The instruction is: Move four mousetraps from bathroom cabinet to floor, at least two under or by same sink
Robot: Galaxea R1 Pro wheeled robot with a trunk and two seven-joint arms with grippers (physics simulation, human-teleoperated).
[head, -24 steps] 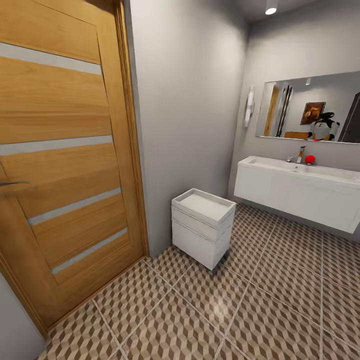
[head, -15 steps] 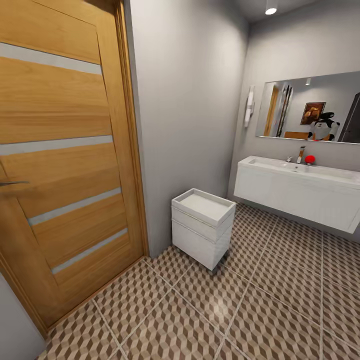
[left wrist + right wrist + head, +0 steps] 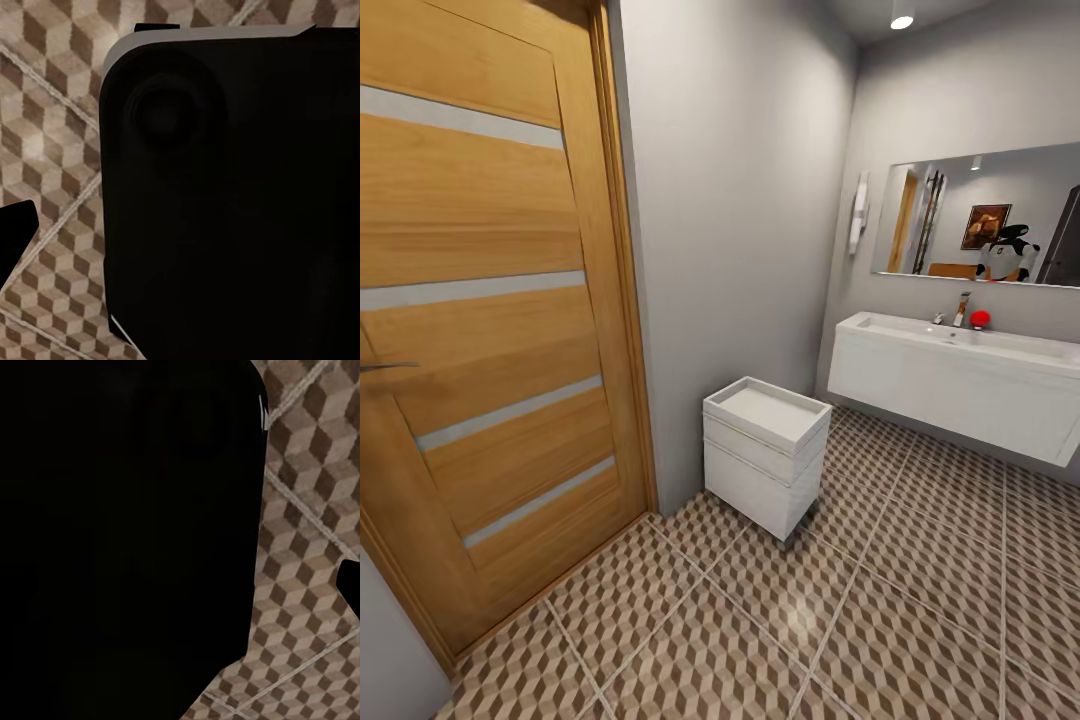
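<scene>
- Floor point(image 3: 880, 620) with brown and cream cube tiles spreads wide and bare across the near and right side, so there is lots of room to move.
- Wooden door point(image 3: 490, 300) fills the left side, tall and shut, with a grey wall point(image 3: 730, 200) just to its right.
- Long white sink point(image 3: 960, 385) hangs on the far wall at the right, its long side running along that wall. A mirror point(image 3: 980, 215) hangs above it, and a small red thing point(image 3: 980, 319) sits by the tap.
- White cabinet point(image 3: 765, 455) stands on the floor beside the grey wall, between the door and the sink, one corner pointing near. Its tray top looks bare.
- Mousetraps: I cannot see any.
- Wrist views show a big black robot part point(image 3: 232, 195) over the tiles. I cannot tell if the jaws on either arm are apart or together.
</scene>
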